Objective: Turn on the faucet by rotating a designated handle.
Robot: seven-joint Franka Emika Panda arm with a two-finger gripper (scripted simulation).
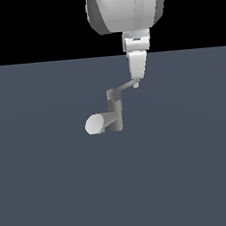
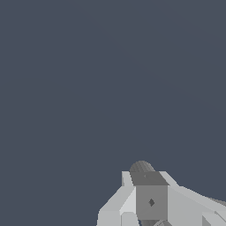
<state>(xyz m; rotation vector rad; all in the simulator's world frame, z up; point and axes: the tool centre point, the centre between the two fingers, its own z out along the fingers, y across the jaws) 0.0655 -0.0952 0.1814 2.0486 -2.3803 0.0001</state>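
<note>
The small grey faucet [image 1: 116, 113] stands upright on the floor, its thick spout ending in a pale round face [image 1: 94, 125] toward the exterior view's left. The thin handle [image 1: 125, 87] runs from the cap up toward the exterior view's right. My gripper [image 1: 137, 81] comes straight down onto the handle's far tip. In the wrist view a dark grey piece of the handle [image 2: 151, 201] sits between the two light fingers [image 2: 119, 203], touching both with no visible gap. My gripper [image 2: 147, 177] appears shut on it.
A flat blue-grey floor [image 1: 188, 176] spreads around the faucet. The bulky white arm [image 1: 125, 9] hangs above the handle's tip.
</note>
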